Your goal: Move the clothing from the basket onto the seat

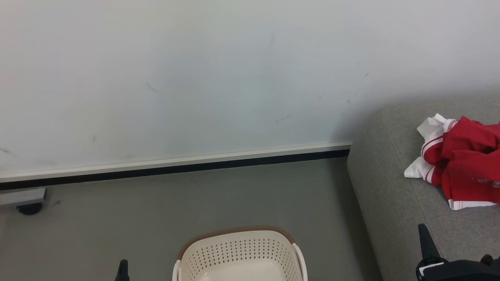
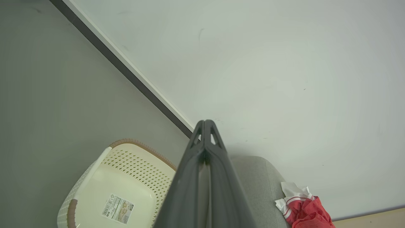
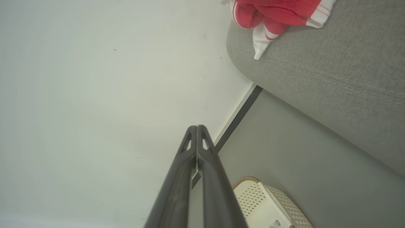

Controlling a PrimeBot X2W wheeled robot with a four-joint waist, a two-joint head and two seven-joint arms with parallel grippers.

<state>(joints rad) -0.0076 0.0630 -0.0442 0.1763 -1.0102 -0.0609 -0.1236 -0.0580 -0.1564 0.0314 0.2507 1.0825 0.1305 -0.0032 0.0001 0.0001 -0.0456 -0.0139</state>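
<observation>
The red and white clothing (image 1: pixel 465 164) lies crumpled on the grey seat (image 1: pixel 390 187) at the right. At the bottom centre the cream basket (image 1: pixel 238 249) stands on the floor, and the part of its inside that I can see holds nothing. My left gripper (image 1: pixel 123 271) peeks up left of the basket, and my right gripper (image 1: pixel 425 238) rises over the seat's front. Seen from the left wrist, my left gripper (image 2: pixel 205 122) is shut on nothing, above the basket (image 2: pixel 139 164), seat (image 2: pixel 256 177) and clothing (image 2: pixel 305 209). My right gripper (image 3: pixel 196 127) is shut and holds nothing, well away from the clothing (image 3: pixel 278 12), seat (image 3: pixel 332 69) and basket (image 3: pixel 250 196).
A pale wall (image 1: pixel 234 78) with a white and black baseboard (image 1: pixel 175 166) runs behind the basket. A grey base on a black caster (image 1: pixel 29 208) sits at the far left by the wall. Grey floor (image 1: pixel 156 210) lies around the basket.
</observation>
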